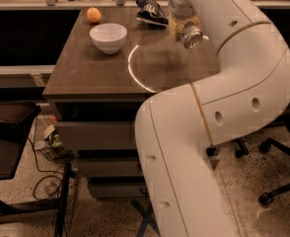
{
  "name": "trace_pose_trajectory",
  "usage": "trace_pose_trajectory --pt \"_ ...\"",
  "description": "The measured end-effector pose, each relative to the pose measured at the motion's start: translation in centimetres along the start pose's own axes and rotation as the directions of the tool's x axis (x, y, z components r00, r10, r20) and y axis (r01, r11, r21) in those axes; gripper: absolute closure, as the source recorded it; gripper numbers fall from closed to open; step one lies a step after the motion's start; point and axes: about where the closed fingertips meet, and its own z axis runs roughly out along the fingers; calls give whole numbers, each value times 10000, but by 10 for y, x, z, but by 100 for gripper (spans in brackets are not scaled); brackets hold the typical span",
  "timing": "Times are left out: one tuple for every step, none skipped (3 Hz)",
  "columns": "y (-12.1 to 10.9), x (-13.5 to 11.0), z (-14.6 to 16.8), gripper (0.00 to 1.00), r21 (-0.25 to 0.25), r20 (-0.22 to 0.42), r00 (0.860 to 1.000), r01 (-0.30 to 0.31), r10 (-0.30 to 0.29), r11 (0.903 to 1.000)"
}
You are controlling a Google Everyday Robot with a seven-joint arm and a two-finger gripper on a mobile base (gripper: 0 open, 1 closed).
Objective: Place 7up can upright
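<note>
Claw (184, 28), we see, grips the 7up can (192, 36) tilted above the worktop (100, 70), far right, shiny end facing us.

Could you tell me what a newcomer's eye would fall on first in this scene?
The big white robot arm fills the foreground and right side, bending up over the brown table. At its tip, over the table's far right part, the gripper holds the 7up can tilted, shiny end toward the camera. A white bowl and an orange sit at the far left.
</note>
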Motion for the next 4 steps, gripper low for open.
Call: trace_pose_trajectory --pt "-5 5 -10 100 146 59 9998 -213 212 9997" --pt "-5 4 -34 100 228 658 9969 -443 427 9988" --pt "-1 -2 -71 100 -108 2259 9740 -146 167 9998" --pt "11 15 -74 100 -1036 3985 9152 1094 -595 9886"
